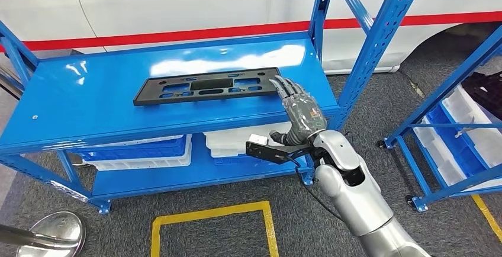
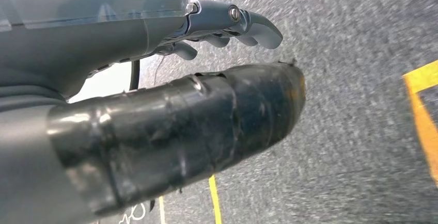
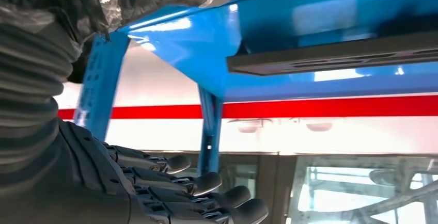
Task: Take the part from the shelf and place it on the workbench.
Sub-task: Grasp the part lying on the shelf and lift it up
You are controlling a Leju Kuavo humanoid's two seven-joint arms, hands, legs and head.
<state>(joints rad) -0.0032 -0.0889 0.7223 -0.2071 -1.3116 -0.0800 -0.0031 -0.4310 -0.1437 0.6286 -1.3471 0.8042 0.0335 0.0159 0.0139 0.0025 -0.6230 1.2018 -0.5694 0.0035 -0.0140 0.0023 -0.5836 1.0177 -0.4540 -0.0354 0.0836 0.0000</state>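
right hand (image 1: 301, 110) is reaching for the black part (image 1: 207, 85) on the blue shelf (image 1: 89, 103), fingers (image 1: 284, 85) released, spread, ready to grasp; left hand (image 2: 155, 115) is hanging, holding nothing.

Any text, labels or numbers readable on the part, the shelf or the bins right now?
None can be read.
The black part shows only cut-outs, no lettering that resolves.
The blue shelf is plain paint and glare.
The white bins below show no legible labels.
The yellow floor marking is a bare outline.
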